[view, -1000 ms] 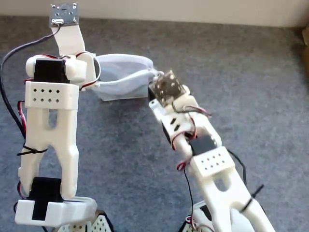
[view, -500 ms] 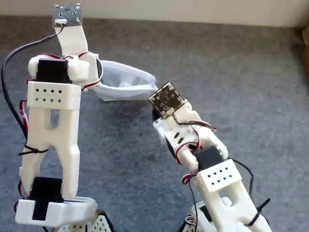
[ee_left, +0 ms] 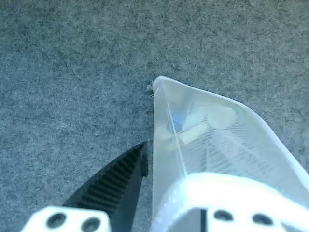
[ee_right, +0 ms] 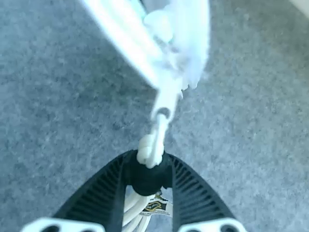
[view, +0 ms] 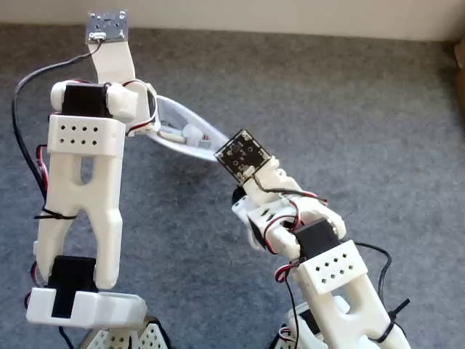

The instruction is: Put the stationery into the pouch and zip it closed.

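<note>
Stationery [ee_left: 193, 123] was in pouch [view: 182, 134], stretched betw. 2 claws: L claw [ee_left: 159, 164] clamped 1 end, R claw [ee_right: 149, 169] pinched zip pull [ee_right: 153, 140]; zip still wide open, release outstanding.

The left arm [view: 80, 182] stretches straight ahead with its wrist bent down. The left gripper [ee_left: 147, 157] pinches the edge of the pouch [ee_left: 207, 140]. The right arm [view: 323, 258] leans in toward it. The right gripper [ee_right: 147, 169] squeezes tight on the zipper pull [ee_right: 153, 140].
</note>
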Available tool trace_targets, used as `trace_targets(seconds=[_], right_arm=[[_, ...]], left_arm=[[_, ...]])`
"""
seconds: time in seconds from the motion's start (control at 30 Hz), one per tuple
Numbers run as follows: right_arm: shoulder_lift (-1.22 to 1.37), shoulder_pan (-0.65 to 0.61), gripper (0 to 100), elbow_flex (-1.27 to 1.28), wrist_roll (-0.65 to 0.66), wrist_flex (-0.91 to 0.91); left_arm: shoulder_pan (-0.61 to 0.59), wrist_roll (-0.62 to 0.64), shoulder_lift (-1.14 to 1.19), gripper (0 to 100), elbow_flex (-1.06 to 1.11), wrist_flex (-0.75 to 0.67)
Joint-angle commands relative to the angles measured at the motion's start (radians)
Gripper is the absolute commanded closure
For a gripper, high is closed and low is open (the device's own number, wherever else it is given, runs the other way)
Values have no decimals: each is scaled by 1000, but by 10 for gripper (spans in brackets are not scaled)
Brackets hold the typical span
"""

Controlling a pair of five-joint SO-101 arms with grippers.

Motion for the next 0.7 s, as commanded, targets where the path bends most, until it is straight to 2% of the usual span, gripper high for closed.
trace_targets(seconds=[0.0,0.07,0.2,0.37,0.47,0.67], right_arm=[[-47,-4,991,-56,5,51],[-91,-2,991,-48,6,70],[-228,-2,992,-41,12,99],[-367,-2,992,7,17,163],[-427,-2,992,28,75,229],[-567,-1,992,35,112,369]], left_arm=[[35,-12,4,815,-50,-2],[33,-15,4,814,-84,-2],[42,-109,4,814,-153,0],[143,-180,4,813,-205,60],[209,-238,4,813,-229,100],[323,-330,4,813,-300,118]])
